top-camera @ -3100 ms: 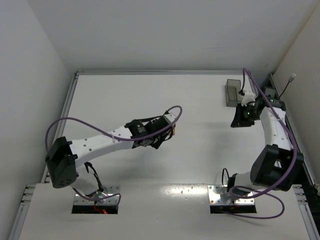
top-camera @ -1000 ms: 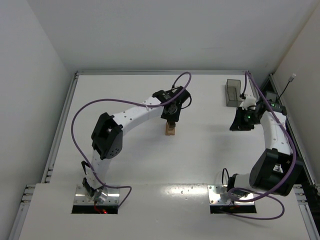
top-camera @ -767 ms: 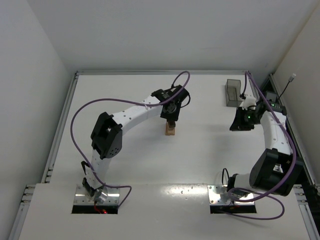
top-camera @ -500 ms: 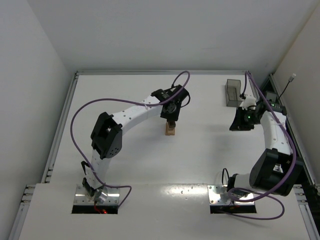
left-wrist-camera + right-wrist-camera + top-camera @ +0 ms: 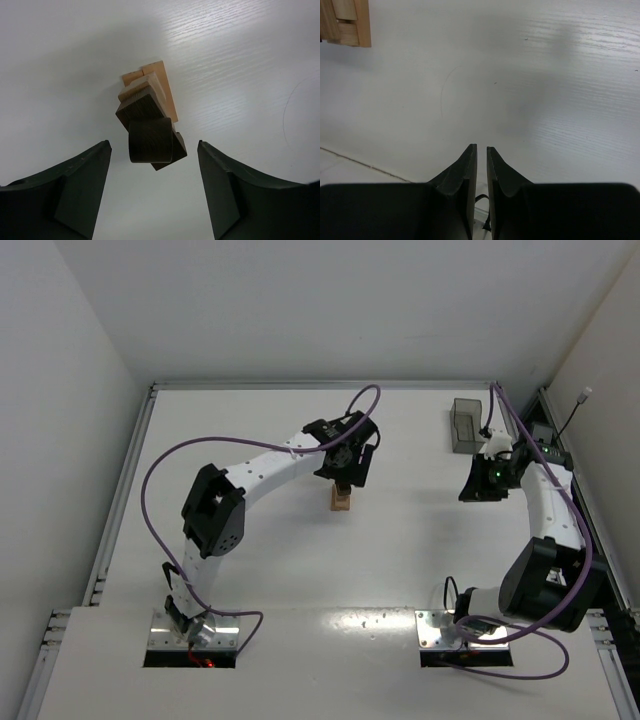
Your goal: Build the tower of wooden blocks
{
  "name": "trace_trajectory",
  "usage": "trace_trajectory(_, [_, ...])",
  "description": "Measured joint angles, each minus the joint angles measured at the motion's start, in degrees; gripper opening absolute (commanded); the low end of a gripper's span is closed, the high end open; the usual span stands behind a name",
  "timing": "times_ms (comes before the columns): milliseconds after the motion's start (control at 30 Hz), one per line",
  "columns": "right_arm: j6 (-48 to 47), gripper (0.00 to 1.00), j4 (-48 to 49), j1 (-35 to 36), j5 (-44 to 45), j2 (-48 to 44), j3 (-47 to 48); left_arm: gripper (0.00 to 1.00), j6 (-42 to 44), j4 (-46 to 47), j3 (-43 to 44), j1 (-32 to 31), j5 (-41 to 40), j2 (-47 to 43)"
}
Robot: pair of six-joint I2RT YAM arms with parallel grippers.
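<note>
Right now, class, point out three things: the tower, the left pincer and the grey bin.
tower (image 5: 144, 107), left wrist view, on its upper dark brown block.
left pincer (image 5: 153, 145), left wrist view, midway between its open fingertips.
grey bin (image 5: 465, 436), top external view, on its near wall.

Near mid-surface (image 5: 400, 570), the tower (image 5: 342, 500) of wood blocks (image 5: 147, 112), stacked one on another. Directly above, left pincer (image 5: 152, 146), fingers (image 5: 75, 185) to either side, not touching. Far right, bin (image 5: 465, 425); just before it, right pincer (image 5: 476, 487).
</note>
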Motion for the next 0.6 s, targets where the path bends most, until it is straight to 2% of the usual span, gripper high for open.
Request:
trace_trajectory(167, [-0.09,0.12,0.00,0.00,-0.02,0.00,-0.28,0.71,1.33,0.46,0.00,0.02,0.70,-0.63])
trace_trajectory(267, [-0.50,0.21,0.04,0.00,-0.04,-0.04,-0.68,0.78,3.30,1.51,-1.64,0.02,0.35,-3.58])
trace_trajectory(300, [-0.81,0.30,-0.04,0.00,-0.07,-0.11,-0.90,0.85,4.15,1.92,-2.99,0.02,-0.20,-5.44])
trace_trajectory(433, [-2.32,0.48,-0.48,0.07,-0.61,-0.63,-1.09,0.93,8.02,4.17,-11.52,0.90,-1.79,-14.93])
trace_trajectory(600, [-3.96,0.54,-0.57,0.07,-1.01,-1.03,-1.09,0.94,12.33,7.23,-25.94,7.61,1.16,-28.33])
